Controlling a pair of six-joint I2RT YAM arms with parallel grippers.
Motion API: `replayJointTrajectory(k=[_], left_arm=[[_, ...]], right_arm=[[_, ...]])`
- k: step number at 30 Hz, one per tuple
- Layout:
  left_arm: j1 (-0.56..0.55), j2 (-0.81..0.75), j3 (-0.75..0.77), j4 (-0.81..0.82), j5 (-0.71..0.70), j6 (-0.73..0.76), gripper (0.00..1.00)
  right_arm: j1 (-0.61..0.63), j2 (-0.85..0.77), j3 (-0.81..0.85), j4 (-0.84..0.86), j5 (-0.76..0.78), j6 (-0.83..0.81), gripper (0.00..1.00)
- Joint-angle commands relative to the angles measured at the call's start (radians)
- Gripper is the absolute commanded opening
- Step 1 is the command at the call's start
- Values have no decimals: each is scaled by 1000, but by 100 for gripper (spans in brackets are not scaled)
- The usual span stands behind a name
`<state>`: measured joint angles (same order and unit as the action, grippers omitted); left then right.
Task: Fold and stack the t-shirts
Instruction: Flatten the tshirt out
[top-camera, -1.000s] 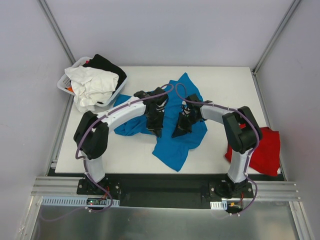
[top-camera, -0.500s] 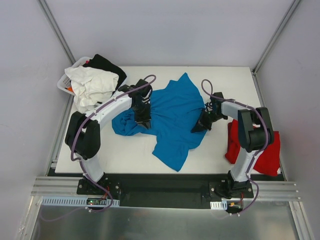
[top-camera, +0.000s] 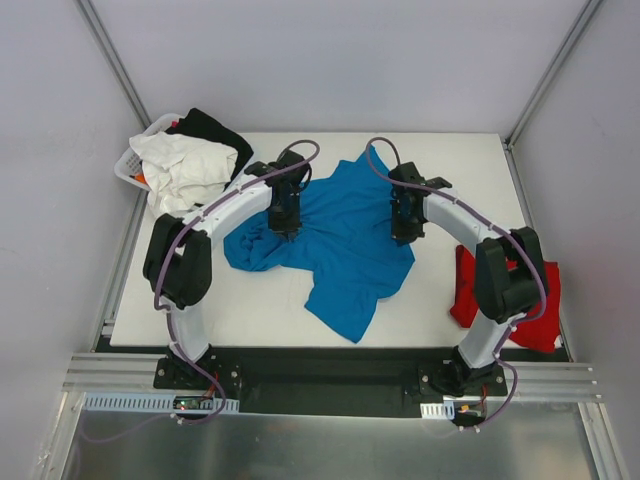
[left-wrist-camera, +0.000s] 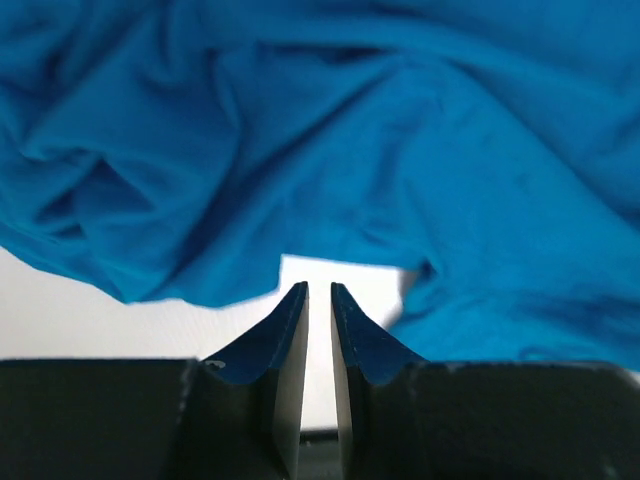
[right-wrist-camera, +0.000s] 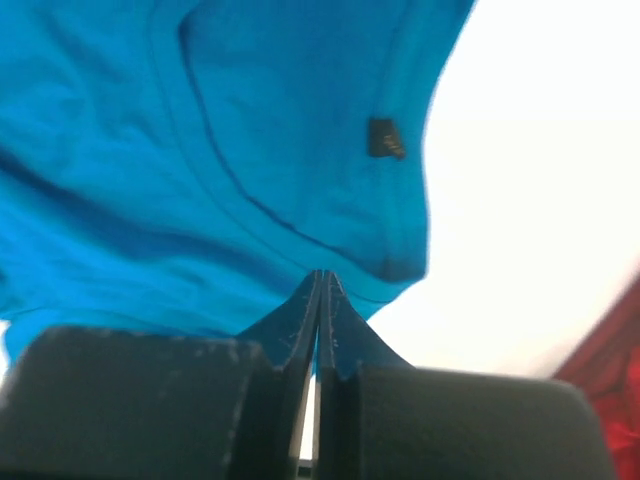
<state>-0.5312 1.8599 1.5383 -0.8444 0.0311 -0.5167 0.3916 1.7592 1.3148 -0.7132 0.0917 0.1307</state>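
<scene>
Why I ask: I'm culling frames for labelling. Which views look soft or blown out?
Top external: sharp, evenly lit. Left wrist: blue t-shirt slightly soft. Right wrist: table blown out white; red t-shirt a blur in the corner.

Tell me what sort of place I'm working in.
Probably a robot lab cell for laundry folding: a white table boxed in by plain panels, a basket of clothes at its far-left corner, a blue shirt spread on it.
</scene>
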Motion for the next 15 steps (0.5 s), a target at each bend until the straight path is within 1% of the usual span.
replayJointTrajectory(k=[1,3,4,5,7,11,13,15], left_arm=[[2,112,63,-4,-215,-16,15],[17,153,80,-4,-130,-23,15],[22,171,77,7,-99,-29,15],[23,174,63,17,-39,-31,15],[22,157,39,54,6,-34,15],[22,102,-36,82,21,-36,16],[23,84,-59,84,12,-28,16],[22,78,-73,88,-5,-13,16]], right_arm=[[19,9,38,-29,169,50,1],[23,29,40,-20,129,67,1],[21,31,26,-3,65,70,1],[23,31,8,18,28,70,1],[26,28,-40,43,-33,81,1],[27,-6,-118,78,-84,99,1],[27,-13,-152,96,-138,106,1],[29,-10,-167,112,-148,104,1]])
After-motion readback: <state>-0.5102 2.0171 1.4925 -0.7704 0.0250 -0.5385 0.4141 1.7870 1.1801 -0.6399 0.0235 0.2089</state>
